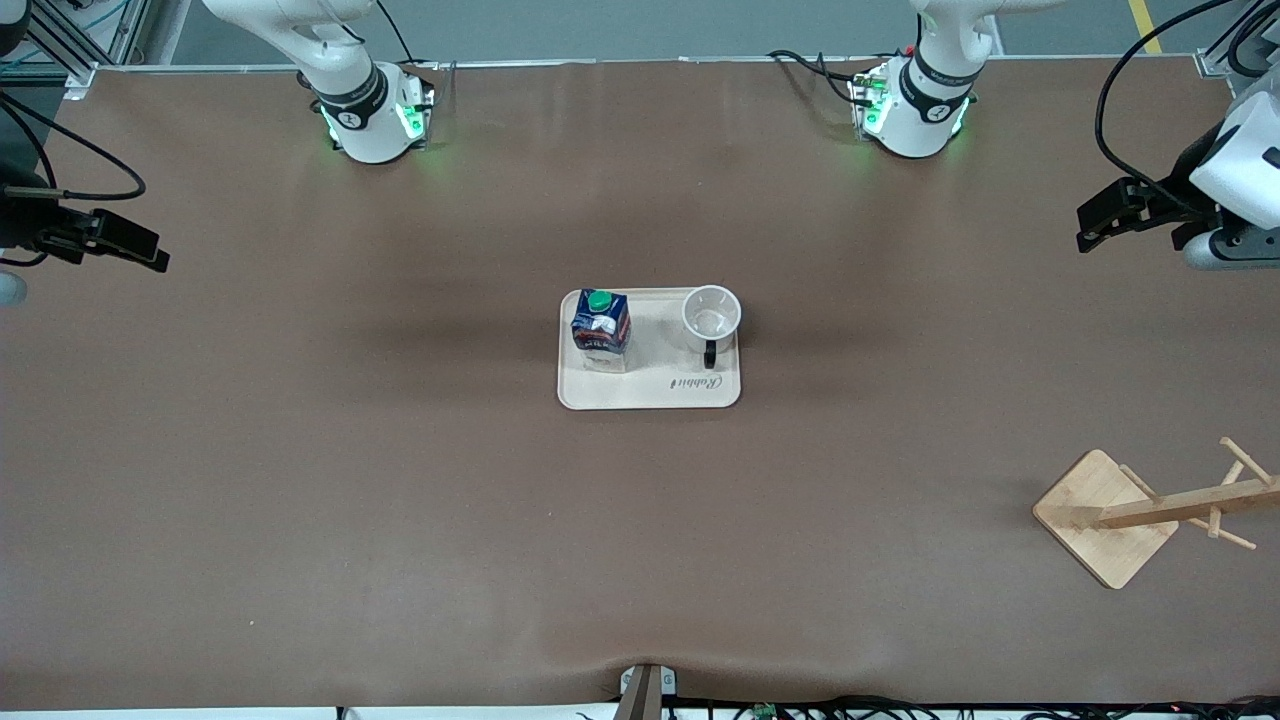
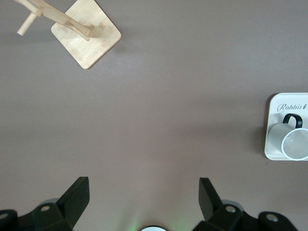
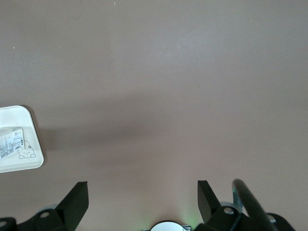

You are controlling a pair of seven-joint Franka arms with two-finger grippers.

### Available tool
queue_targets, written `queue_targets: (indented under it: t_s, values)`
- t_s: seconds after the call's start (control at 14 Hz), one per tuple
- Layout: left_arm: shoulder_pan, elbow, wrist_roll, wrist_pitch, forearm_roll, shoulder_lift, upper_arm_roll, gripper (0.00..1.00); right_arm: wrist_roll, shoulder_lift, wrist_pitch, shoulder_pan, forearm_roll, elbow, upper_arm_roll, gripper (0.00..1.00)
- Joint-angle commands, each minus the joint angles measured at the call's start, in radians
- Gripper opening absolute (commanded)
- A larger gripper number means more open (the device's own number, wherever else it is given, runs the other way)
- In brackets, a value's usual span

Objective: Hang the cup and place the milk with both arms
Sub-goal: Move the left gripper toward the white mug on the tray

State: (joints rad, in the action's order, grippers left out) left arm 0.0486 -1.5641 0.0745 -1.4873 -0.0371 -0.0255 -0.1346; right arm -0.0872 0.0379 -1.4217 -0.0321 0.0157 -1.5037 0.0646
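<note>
The white cup [image 1: 712, 315] with a black handle stands upright on a cream tray [image 1: 650, 392] at the table's middle. The dark-blue milk carton [image 1: 601, 325] with a green cap stands beside it on the tray, toward the right arm's end. My left gripper [image 1: 1085, 228] is open and empty above the table's left-arm end, well apart from the tray. My right gripper [image 1: 160, 252] is open and empty above the right-arm end. The left wrist view shows the open left gripper [image 2: 144, 182], the cup [image 2: 293, 144] and the tray [image 2: 284, 103]. The right wrist view shows the open right gripper [image 3: 142, 184], the tray's corner [image 3: 29, 161] and the carton's whitish side [image 3: 10, 143].
A wooden rack with pegs on a square base [image 1: 1105, 515] stands near the left arm's end, nearer to the front camera than the tray; it also shows in the left wrist view [image 2: 86, 38]. Bare brown tabletop [image 1: 400, 480] surrounds the tray.
</note>
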Motion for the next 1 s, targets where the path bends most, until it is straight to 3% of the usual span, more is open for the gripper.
queue_targets:
  t_s: [0.0,0.5,0.93]
  values:
    - [0.000,0.024,-0.018,0.033,0.000,0.006,-0.002,1.00,0.009,0.000,0.013,-0.002,0.007,-0.003,0.006,1.00]
    - [0.004,0.062,-0.036,0.038,0.000,0.041,0.006,1.00,0.009,-0.001,0.012,0.003,0.009,-0.013,0.006,1.00]
    - [-0.009,-0.043,-0.009,0.004,0.022,0.045,-0.048,1.00,0.009,0.000,0.007,0.000,0.009,-0.018,0.008,1.00]
